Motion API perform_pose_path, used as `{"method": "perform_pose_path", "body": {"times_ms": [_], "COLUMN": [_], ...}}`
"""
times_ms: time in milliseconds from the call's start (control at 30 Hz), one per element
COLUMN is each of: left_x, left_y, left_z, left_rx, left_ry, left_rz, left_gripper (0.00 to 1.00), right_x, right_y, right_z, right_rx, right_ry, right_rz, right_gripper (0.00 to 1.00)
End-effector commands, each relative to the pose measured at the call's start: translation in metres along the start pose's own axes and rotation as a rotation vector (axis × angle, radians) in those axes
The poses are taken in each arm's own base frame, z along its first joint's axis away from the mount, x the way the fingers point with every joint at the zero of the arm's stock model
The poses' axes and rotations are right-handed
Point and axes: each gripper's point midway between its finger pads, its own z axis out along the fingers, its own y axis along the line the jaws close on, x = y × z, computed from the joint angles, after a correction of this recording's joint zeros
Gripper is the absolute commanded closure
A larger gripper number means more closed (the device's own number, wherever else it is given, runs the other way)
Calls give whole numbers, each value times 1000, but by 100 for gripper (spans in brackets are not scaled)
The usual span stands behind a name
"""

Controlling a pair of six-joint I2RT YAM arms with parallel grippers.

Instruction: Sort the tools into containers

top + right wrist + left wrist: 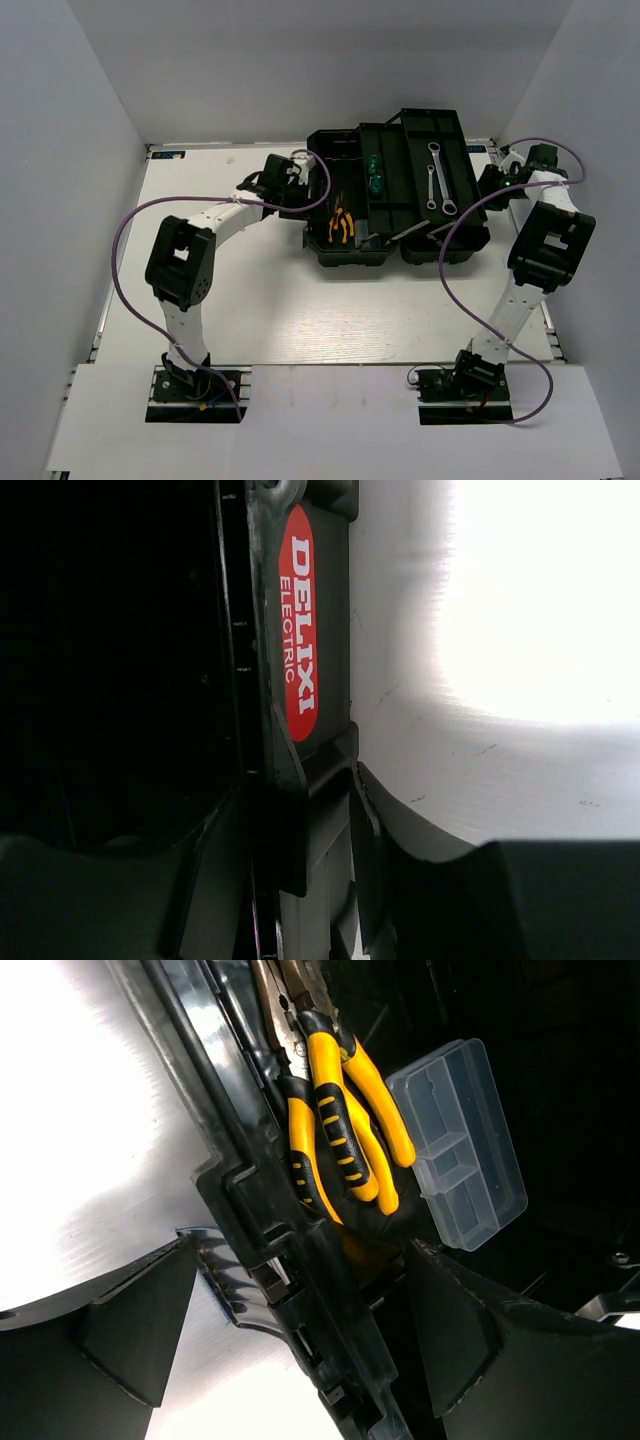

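The black toolbox (pixel 340 255) stands open at the back right. Two yellow-and-black pliers (pixel 342 225) lie in its left compartment and show in the left wrist view (pixel 335 1130). Two green screwdrivers (pixel 375 172) lie in the middle tray. Two silver wrenches (pixel 437 180) lie in the right tray. My left gripper (pixel 290 185) is astride the toolbox's left wall (pixel 300 1290), one finger outside and one inside, wide open. My right gripper (pixel 497 183) is shut on the toolbox's right edge (pixel 320 810), just below a red label (pixel 300 620).
A clear organiser box (pixel 460 1140) lies inside the toolbox beside the pliers. White walls enclose the table (pixel 300 310) on three sides. Purple cables loop from both arms over the table.
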Motion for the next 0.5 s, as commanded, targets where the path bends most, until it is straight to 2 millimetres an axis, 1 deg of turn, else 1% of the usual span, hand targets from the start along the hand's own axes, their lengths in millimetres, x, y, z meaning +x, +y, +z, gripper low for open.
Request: {"method": "perform_pose_path", "body": {"times_ms": [0, 67, 100, 133, 167, 200, 267, 300, 367, 433, 467], "left_x": [-11, -8, -8, -8, -8, -6, -7, -4, -4, -1, -1], "left_y": [-3, -1, -1, 0, 0, -3, -2, 0, 0, 2, 2], "left_z": [-3, 0, 0, 0, 0, 2, 1, 5, 5, 7, 8], "left_rx": [3, 0, 0, -8, -9, -5, -15, -18, -18, -20, -20], "left_ry": [-19, -11, -11, -13, -13, -1, -1, 9, 9, 17, 17], "left_rz": [16, 13, 13, 13, 13, 17, 16, 12, 12, 9, 9], "left_gripper": [8, 10, 13, 15, 16, 19, 21, 22, 23, 25, 25], "right_x": [-30, -32, -33, -36, -34, -35, -40, -45, -49, -58, -60], "right_y": [8, 11, 14, 20, 23, 29, 42, 53, 61, 77, 82], "right_z": [-17, -20, -24, -29, -31, -36, -48, -60, -68, -86, -90], "right_rx": [11, 11, 8, 3, -1, 0, -10, -10, -7, 4, 8], "right_ry": [-107, -111, -113, -127, -126, -135, -161, -186, -203, -246, -251], "right_rz": [-65, -76, -91, -108, -116, -145, -179, -210, -237, -285, -299], "right_gripper": [80, 89, 100, 100, 100, 100, 100, 100, 100, 100, 100]}}
